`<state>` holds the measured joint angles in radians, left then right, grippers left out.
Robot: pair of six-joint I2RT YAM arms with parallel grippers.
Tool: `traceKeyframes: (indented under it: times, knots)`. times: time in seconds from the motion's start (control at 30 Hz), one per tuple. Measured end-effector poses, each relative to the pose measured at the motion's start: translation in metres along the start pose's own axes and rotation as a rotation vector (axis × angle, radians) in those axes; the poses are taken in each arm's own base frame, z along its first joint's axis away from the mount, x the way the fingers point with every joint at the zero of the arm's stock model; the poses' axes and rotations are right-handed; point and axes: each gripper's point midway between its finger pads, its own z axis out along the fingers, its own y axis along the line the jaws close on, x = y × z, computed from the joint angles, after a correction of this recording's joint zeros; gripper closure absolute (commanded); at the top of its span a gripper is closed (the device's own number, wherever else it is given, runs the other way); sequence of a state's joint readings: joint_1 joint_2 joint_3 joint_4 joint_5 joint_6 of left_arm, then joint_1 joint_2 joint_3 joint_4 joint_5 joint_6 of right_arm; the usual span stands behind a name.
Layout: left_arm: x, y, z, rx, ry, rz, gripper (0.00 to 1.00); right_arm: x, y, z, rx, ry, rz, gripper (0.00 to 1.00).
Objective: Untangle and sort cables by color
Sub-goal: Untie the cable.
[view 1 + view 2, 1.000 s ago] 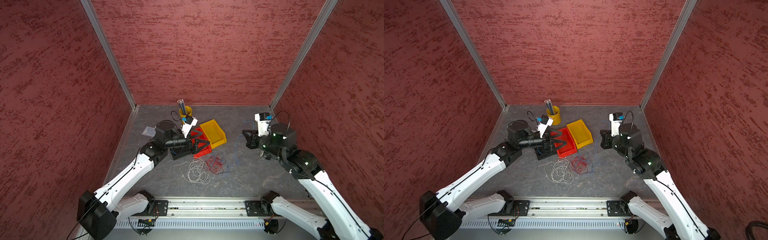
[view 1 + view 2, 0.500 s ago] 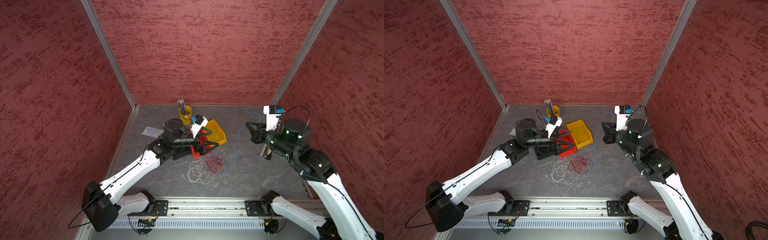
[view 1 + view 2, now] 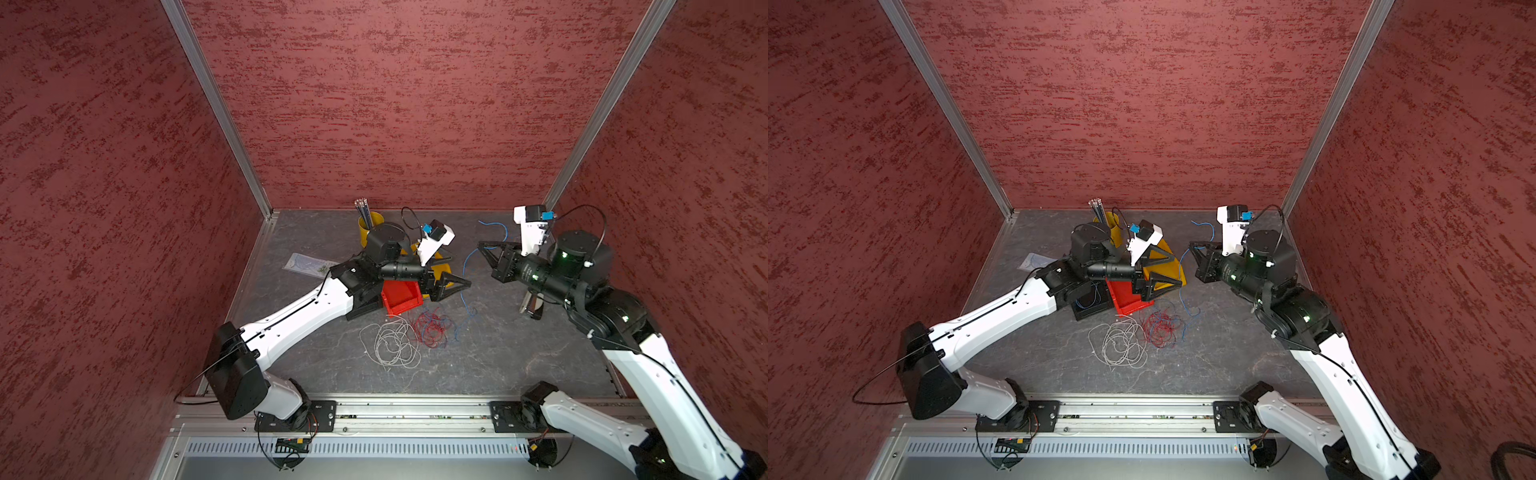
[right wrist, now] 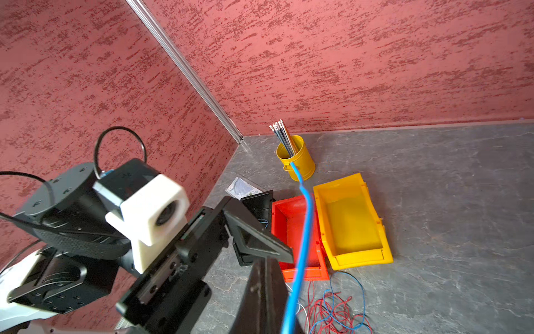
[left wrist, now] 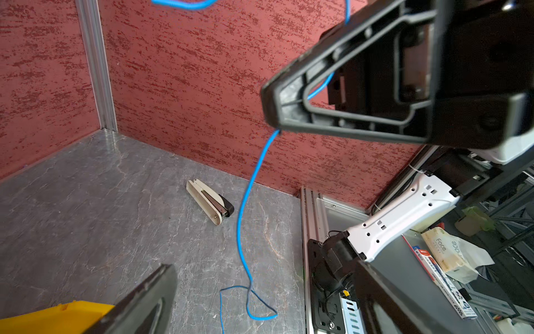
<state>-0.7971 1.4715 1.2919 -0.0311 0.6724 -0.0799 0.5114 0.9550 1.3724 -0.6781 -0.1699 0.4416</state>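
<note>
Two robot arms reach over a grey table point(image 3: 498, 365) enclosed by red walls. Near the far left corner lies a flat clear packet point(image 3: 305, 264), and beside it, against the far edge, stands a yellow cup point(image 3: 368, 228) of grey pencils point(image 3: 362, 207). The left gripper point(image 3: 454, 272) hovers above three small containers set side by side in mid-table: a black bin point(image 3: 1086, 311), a red bin point(image 3: 401, 296) and a yellow bin point(image 4: 361, 261). Its jaws are spread wide, holding and touching nothing. Just in front of the bins, toward the near edge, a loose heap of whitish-grey cables point(image 3: 390, 343) lies beside a tangle of red cables point(image 3: 430, 330) with blue strands mixed in. One long blue cable point(image 3: 464, 272) rises from beside that tangle up to the right gripper point(image 3: 483, 247), whose jaws are clenched on it at the tips. The cable's free end curls on toward the far edge. Toward the right edge, partly under the right arm, lies a beige stapler point(image 5: 209, 201).
</note>
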Motion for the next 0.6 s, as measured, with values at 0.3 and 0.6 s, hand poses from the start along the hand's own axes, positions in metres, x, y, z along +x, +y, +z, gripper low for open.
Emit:
traceKeyframes:
  times: [0.3,0.6]
  knots:
    - [-0.007,0.018,0.011,-0.073,-0.002,0.019,0.22,-0.003,0.013,0.002,-0.072,0.001,0.02,1.0]
    - [-0.007,0.023,0.013,-0.093,0.01,0.015,0.84,-0.005,0.017,0.002,-0.09,-0.008,0.023,1.0]
